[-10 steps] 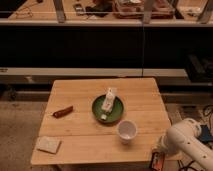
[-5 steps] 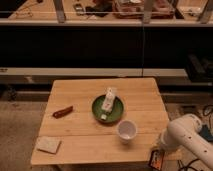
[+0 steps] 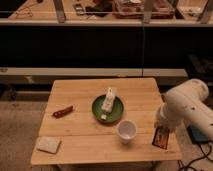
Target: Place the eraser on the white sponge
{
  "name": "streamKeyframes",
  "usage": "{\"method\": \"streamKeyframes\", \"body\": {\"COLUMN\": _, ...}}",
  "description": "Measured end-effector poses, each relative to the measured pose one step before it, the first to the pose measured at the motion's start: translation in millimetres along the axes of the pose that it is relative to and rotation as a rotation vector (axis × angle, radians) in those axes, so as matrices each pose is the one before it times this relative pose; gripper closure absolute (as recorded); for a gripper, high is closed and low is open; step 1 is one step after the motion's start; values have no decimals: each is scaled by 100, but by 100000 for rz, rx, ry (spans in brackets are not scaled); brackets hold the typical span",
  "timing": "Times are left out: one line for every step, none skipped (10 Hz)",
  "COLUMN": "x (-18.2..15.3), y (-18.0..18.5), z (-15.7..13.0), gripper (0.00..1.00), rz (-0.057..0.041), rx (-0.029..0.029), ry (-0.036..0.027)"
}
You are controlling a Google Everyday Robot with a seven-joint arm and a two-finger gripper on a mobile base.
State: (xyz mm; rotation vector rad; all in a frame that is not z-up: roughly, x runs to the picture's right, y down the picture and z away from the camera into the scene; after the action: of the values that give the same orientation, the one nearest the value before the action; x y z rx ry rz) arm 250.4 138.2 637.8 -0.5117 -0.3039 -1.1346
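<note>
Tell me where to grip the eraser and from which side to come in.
Across its two flat faces, from above. The eraser is a small thin block near the right edge of the table, right of the cup, and its straight parallel sides suit a pinch. The gripper, at the arm's lower end, already holds the eraser up off the table.

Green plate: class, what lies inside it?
A white box lies in the green plate, covering part of its floor; anything beneath it is hidden. The gripper is off to the right, holding the eraser up off the table.
</note>
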Motion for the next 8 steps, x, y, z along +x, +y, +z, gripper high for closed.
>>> {"method": "streamKeyframes", "body": {"x": 1469, "y": -1839, "z": -2308, "gripper": 100, "rz": -2714, "rx": -545, "ry": 3499}}
{"method": "streamKeyframes", "body": {"x": 990, "y": -1800, "z": -1556, "gripper": 100, "rz": -2448, "rx": 338, "ry": 2089}}
{"method": "streamKeyframes", "body": {"x": 994, "y": -2198, "z": -1523, "gripper": 100, "rz": -2874, "rx": 907, "ry": 1910}}
{"method": "streamKeyframes", "body": {"x": 227, "y": -1641, "z": -293, "gripper": 100, "rz": -1932, "rx": 1776, "ry": -624}}
{"method": "streamKeyframes", "body": {"x": -150, "y": -2911, "z": 298, "gripper": 100, "rz": -2692, "rx": 5612, "ry": -2272}}
{"method": "streamKeyframes", "body": {"x": -576, "y": -2465, "z": 822, "gripper": 100, "rz": -2145, "rx": 5258, "ry": -2810}}
{"method": "streamKeyframes", "body": {"x": -981, "y": -2871, "z": 1453, "gripper": 100, "rz": -2496, "rx": 5546, "ry": -3103}}
{"method": "streamKeyframes", "body": {"x": -1061, "y": -2577, "z": 1495, "gripper": 100, "rz": -2651, "rx": 4855, "ry": -2754}}
